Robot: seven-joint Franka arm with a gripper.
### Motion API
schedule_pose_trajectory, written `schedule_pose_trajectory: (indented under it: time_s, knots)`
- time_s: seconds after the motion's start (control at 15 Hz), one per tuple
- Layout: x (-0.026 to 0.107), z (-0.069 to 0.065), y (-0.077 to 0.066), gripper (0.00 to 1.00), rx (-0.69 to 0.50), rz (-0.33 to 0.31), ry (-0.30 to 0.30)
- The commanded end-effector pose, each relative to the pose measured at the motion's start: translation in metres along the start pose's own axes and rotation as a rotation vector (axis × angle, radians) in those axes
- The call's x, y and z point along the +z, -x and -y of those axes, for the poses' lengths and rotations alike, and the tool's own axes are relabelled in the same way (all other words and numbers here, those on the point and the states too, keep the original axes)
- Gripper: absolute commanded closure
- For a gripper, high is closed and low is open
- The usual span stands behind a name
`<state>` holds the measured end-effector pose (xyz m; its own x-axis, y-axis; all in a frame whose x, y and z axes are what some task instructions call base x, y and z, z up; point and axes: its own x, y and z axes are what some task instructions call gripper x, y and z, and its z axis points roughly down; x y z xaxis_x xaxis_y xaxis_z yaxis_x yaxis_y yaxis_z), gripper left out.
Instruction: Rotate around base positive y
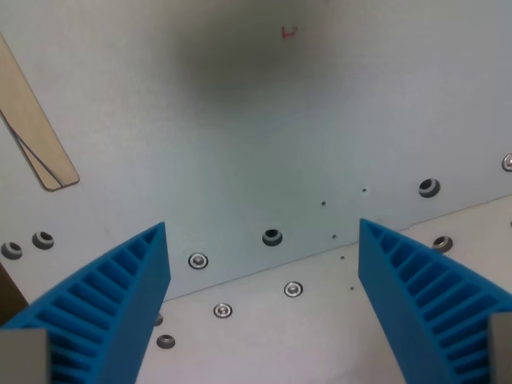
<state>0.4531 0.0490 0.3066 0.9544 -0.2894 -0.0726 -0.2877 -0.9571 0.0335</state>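
My gripper is open and empty. Its two blue ribbed fingers rise from the bottom corners of the wrist view, wide apart. Between and beyond them lies a pale grey metal plate with screw holes and bolts. Nothing sits between the fingers.
A tan wooden strip lies at the wrist view's left edge. A seam runs diagonally across the plate, with bolts and holes along it. A small red mark is at the top. A dark shadow falls on the upper plate.
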Motion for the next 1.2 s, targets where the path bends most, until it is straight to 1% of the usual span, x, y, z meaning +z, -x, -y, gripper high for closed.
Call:
schedule_pose_trajectory:
  time_s: [0.07,1.2]
  knots:
    - [-0.0074,0.0021,-0.0061,0.0,-0.002,0.182,0.051]
    - [-0.0074,0.0021,-0.0061,0.0,-0.005,0.372,0.108]
